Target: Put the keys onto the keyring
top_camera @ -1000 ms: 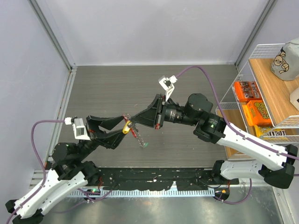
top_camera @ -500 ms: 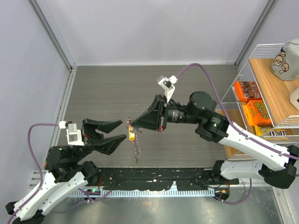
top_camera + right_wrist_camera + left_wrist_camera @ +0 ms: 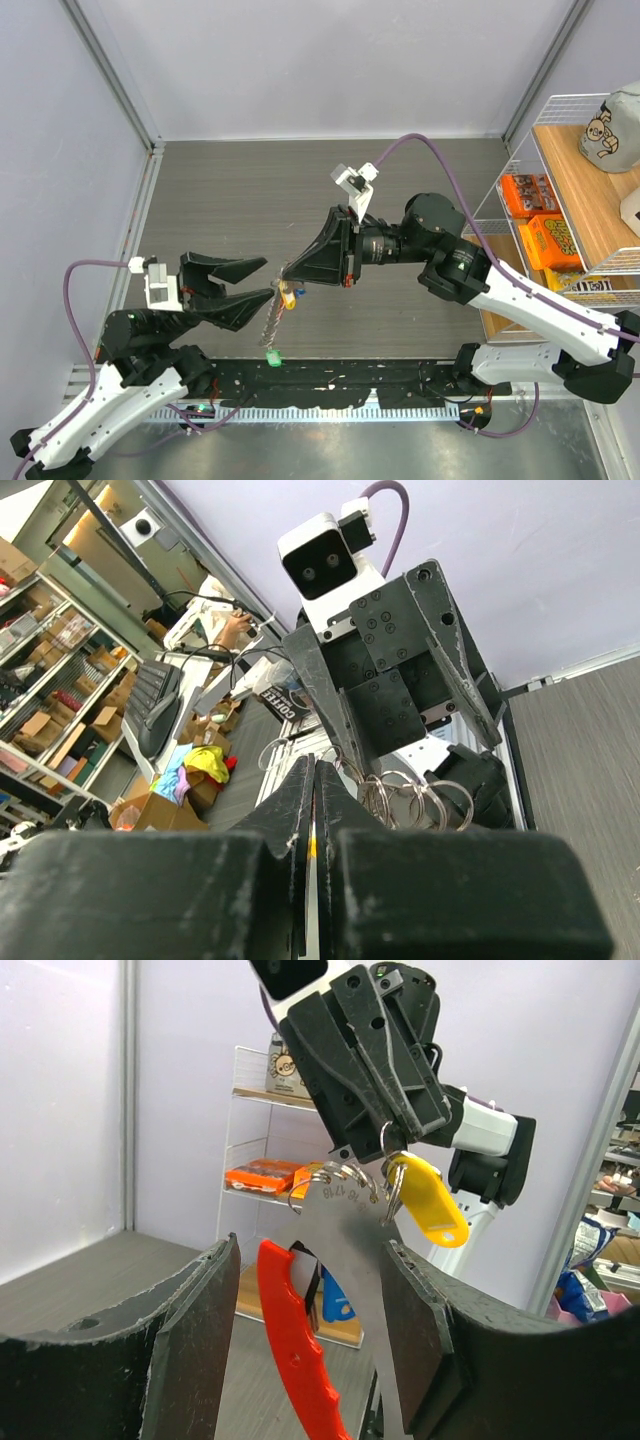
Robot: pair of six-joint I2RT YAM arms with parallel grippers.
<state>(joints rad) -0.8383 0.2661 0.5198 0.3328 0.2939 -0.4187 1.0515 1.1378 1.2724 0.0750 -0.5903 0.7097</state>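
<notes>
The left arm reaches up from the table's near-left corner, elbow bent. The left gripper points right towards the middle of the grey table with its jaws spread wide. Its wrist camera shows the keys hanging between the two dark fingers: a flat metal blade, a red tag and a blue tag behind it. Whether either pad touches the metal cannot be told.

Just right of the fingertips, the bunch dangles above the table. A yellow tag sits near the top, and a silvery chain drops towards the near edge, ending in a green tag.

The right gripper meets the left one tip to tip, its fingers pressed together on the keyring, from which the whole cluster hangs. The right arm stretches in from the near-right corner, forearm level and wrist turned left, with a purple cable looping over it.

At the far right, a wire rack holds orange boxes, well apart from both grippers.
</notes>
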